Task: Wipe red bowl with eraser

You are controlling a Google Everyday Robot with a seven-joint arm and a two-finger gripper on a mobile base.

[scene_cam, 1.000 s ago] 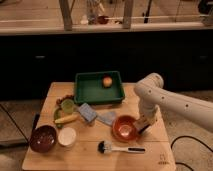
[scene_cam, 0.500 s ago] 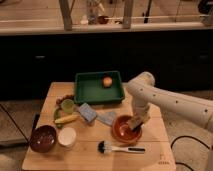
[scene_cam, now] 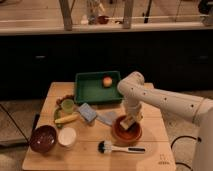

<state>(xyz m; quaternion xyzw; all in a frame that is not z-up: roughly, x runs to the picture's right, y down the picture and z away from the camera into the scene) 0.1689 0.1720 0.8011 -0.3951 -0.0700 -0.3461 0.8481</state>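
we have the tool (scene_cam: 129,121) down inside the red bowl (scene_cam: 126,131), which sits on the table (scene_cam: 90,155) toward its right side, just above the white-handled brush (scene_cam: 121,148) and right of the blue sponge (scene_cam: 87,112). the tool is pinching the eraser (scene_cam: 128,123), whose pale block shows between the fingers, low over the bowl's inside.

our main worry is the bowl itself: it looks light and nothing pins it, so if we press sideways too hard during the wipe, it could skid toward the brush or tip on its rim. a second worry is the grip; we seem to hold the eraser near one end, and drag against the bowl could twist it out. pressing too lightly would leave us sweeping air, not wiping.

against the frame a second ago, the arm has swung in from the right: then the tool hung beside the bowl's right edge, and half a second ago it was just reaching the rim. the bowl, the brush, the sponge and the green tray (scene_cam: 95,89) lie where they did.
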